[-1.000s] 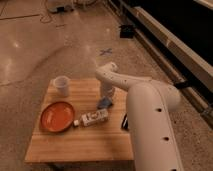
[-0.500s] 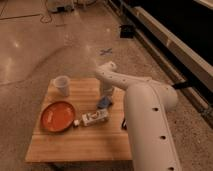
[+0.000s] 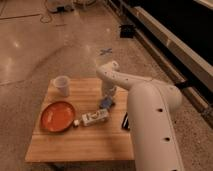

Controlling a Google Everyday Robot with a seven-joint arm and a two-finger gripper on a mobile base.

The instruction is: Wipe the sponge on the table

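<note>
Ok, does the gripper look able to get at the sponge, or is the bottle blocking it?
Probably yes. The gripper is right above the sponge on the table, seemingly down at it. The bottle lies on its side just beside the sponge, toward the camera, not between them.

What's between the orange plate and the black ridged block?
White bottle, lying down, in the camera view. Pincer sits at the sponge, just beyond it.

The bulky white arm [image 3: 150, 125] hides most of the black ridged rectangular object [image 3: 125, 120] at the right edge of the light wooden table [image 3: 75, 142]. The gripper [image 3: 107, 98] sits over the small light-blue sponge [image 3: 105, 104], covering its top.
</note>
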